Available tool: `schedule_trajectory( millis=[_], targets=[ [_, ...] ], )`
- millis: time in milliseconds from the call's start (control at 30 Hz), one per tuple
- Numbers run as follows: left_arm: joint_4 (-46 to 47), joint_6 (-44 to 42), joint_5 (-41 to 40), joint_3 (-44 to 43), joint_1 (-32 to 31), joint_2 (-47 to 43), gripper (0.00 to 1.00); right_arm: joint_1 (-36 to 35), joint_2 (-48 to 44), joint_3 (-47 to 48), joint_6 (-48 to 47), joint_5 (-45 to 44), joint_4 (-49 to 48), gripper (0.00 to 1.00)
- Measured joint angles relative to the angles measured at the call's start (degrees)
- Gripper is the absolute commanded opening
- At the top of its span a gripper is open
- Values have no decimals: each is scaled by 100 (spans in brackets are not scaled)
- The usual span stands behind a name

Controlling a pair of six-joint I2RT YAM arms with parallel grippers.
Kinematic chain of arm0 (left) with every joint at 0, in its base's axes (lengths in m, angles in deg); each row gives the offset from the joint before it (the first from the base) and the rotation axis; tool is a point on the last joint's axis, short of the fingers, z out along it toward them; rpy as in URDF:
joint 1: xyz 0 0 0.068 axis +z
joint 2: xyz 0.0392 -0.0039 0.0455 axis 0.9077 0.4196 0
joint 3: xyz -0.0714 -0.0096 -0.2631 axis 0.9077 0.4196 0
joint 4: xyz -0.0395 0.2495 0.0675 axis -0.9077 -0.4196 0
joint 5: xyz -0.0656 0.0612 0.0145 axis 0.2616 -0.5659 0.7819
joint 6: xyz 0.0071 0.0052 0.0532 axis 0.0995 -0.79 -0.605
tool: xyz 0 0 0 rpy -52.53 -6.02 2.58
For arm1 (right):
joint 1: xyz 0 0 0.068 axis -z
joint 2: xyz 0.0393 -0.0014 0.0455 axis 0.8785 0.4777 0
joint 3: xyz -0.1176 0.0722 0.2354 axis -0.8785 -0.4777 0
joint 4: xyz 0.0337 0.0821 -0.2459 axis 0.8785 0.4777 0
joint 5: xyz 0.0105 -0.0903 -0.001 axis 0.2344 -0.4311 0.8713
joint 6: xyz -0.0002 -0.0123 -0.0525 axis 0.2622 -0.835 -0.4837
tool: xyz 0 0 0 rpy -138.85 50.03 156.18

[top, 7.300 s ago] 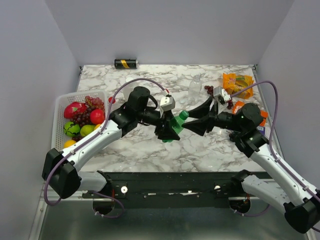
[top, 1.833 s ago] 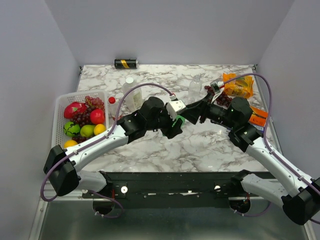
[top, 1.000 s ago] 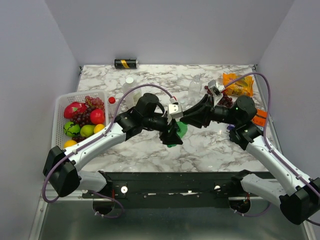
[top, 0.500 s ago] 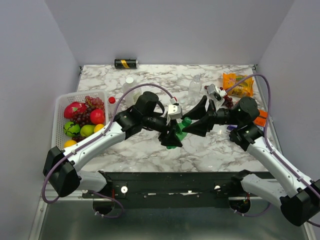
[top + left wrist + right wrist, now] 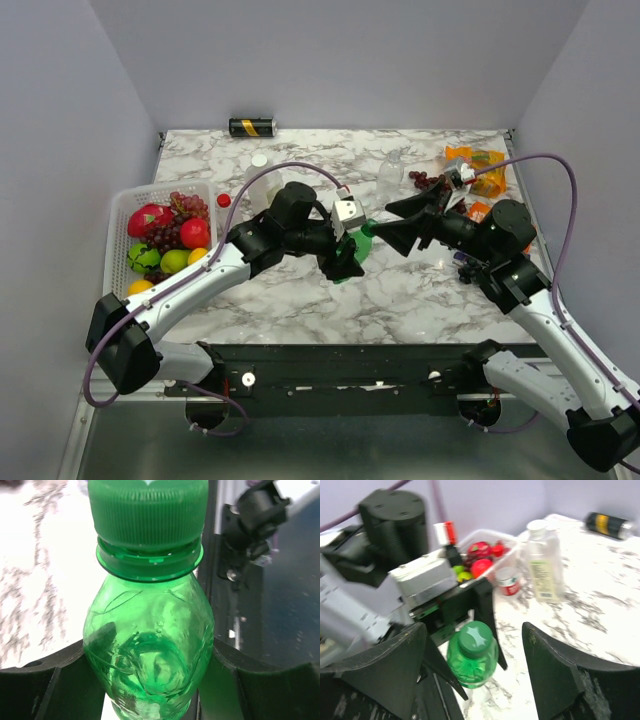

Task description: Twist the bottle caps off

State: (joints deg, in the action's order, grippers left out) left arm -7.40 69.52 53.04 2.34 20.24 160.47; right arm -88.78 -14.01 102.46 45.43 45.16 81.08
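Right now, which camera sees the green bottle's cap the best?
Left wrist camera: the green cap fills the top, ridges sharp, sitting on the green bottle. The right wrist camera sees its top face, slightly blurry. The top camera shows only a tiny speck.

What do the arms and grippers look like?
The left arm and right arm have white links and black joints, each with a purple cable. The left gripper and right gripper are black with broad tapering fingers; a silver camera box sits at each wrist.
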Motion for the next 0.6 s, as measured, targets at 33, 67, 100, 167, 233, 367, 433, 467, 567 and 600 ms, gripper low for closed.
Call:
schedule_trajectory(
  millis=[33,67,100,167,233,367,433,467,567,600],
  targets=[
    [11,22,-127,0,0,-2,22,2,-28,0,2,-249,94,81],
    [28,46,-297,2,0,-9,22,2,-42,0,4,-461,195,78],
    [55,85,-496,4,0,-22,22,2,-42,0,17,-647,297,76],
    [94,164,-782,13,-2,-59,22,2,2,0,66,-772,393,72],
    [125,229,-1005,13,-11,-87,22,0,61,-7,153,-780,448,71],
    [153,319,-1303,13,-46,-98,22,-24,98,-28,295,-778,446,69],
    [155,341,-1403,13,-63,-98,22,-48,98,-28,354,-769,411,69],
    [151,354,-1453,13,-74,-98,22,-61,105,-28,385,-758,391,69],
    [149,358,-1545,13,-96,-98,22,-127,164,-28,472,-710,280,68],
    [149,358,-1561,13,-107,-98,22,-153,199,-28,503,-693,254,68]
  ],
)
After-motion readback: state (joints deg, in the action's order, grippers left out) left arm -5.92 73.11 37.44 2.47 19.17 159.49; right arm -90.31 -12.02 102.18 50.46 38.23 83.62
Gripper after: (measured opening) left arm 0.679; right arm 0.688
